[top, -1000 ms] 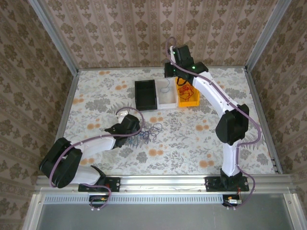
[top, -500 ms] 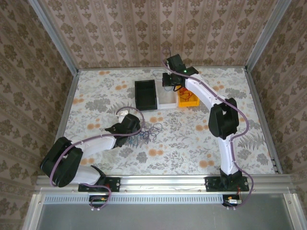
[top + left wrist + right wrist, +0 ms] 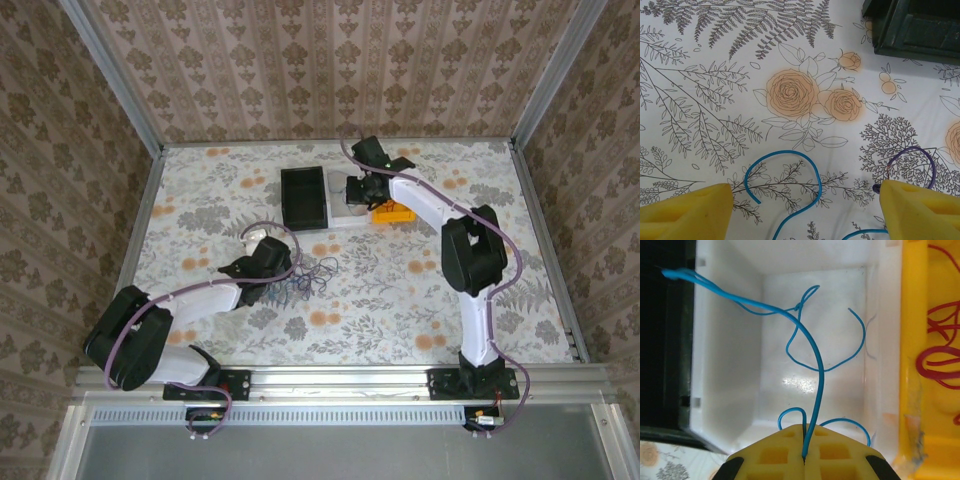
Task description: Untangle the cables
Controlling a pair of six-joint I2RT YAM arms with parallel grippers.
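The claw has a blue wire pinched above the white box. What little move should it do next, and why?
Probably open the right claw and let the blue cable drop into the white bin. The claw is shut on that cable directly above the bin, and the red cables lie sorted in the yellow bin beside it.

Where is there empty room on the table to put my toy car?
The table is bare between the cable tangle and the right arm, and left of the black bin. It is crowded around the tangle by the left gripper, and where the right gripper holds a blue cable over the white bin.
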